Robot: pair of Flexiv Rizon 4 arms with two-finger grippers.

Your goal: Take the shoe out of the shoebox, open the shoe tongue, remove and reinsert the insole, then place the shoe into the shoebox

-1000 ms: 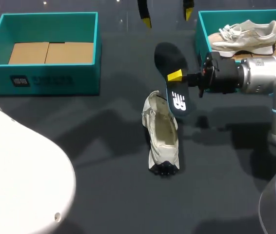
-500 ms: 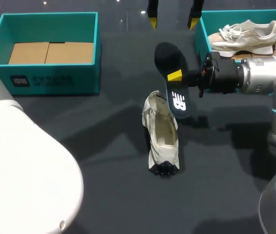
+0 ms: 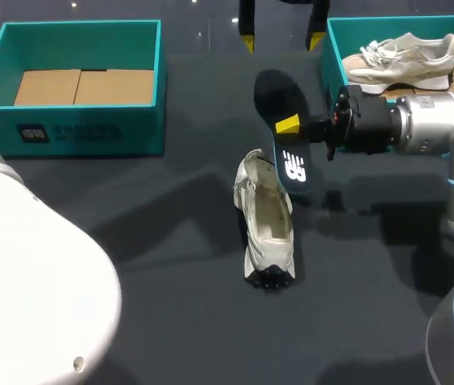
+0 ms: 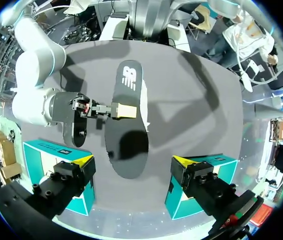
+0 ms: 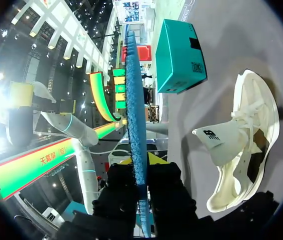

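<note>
A white shoe (image 3: 267, 220) lies on the dark table, toe toward the back, its tongue folded out; it also shows beside the right gripper as shoe (image 5: 241, 145). My right gripper (image 3: 291, 126) is shut on a dark insole (image 3: 285, 120) held above the shoe's toe end. Its own view shows the insole (image 5: 135, 115) edge-on between the fingers of the gripper (image 5: 140, 172). My left gripper (image 3: 279, 34) hangs open at the far side, above the insole. From the left wrist, the insole (image 4: 126, 125) lies ahead of the open gripper (image 4: 132, 162), with the right gripper (image 4: 124, 110) clamped on its edge.
A teal shoebox (image 3: 66, 24) with a cardboard floor stands at the back left. A second teal box (image 3: 327, 48) at the back right holds another white shoe (image 3: 407, 56). My left arm's large white link (image 3: 34, 297) fills the near left corner.
The left gripper at the far side has shifted slightly sideways and its white link in the foreground has swung a little. The right arm and insole have not moved.
</note>
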